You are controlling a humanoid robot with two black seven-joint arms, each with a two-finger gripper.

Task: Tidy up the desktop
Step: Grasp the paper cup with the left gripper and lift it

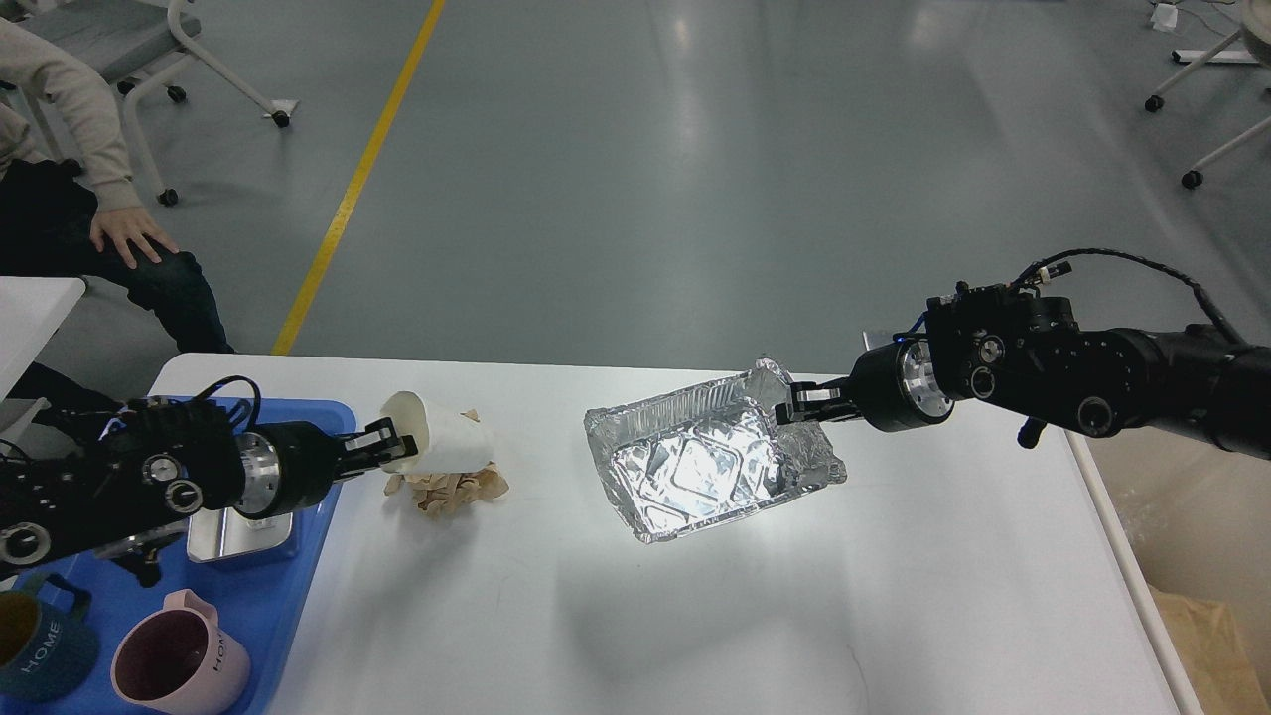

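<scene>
The white desktop [695, 616] fills the lower part of the head view. My left gripper [382, 444] is shut on the rim of a cream paper cup [442, 442], which is tipped on its side above a crumpled brown paper [452, 489]. Right of centre, a crinkled foil tray [695, 467] is held tilted, slightly above the desktop. My right gripper [794, 407] is shut on the foil tray's far right corner.
A blue plastic tray [288, 596] at the left edge holds a small steel box [238, 531], a pink mug [169, 665] and a dark mug [35, 655]. A beige bin [1192, 576] stands beyond the desktop's right edge. A seated person [89, 199] is at far left.
</scene>
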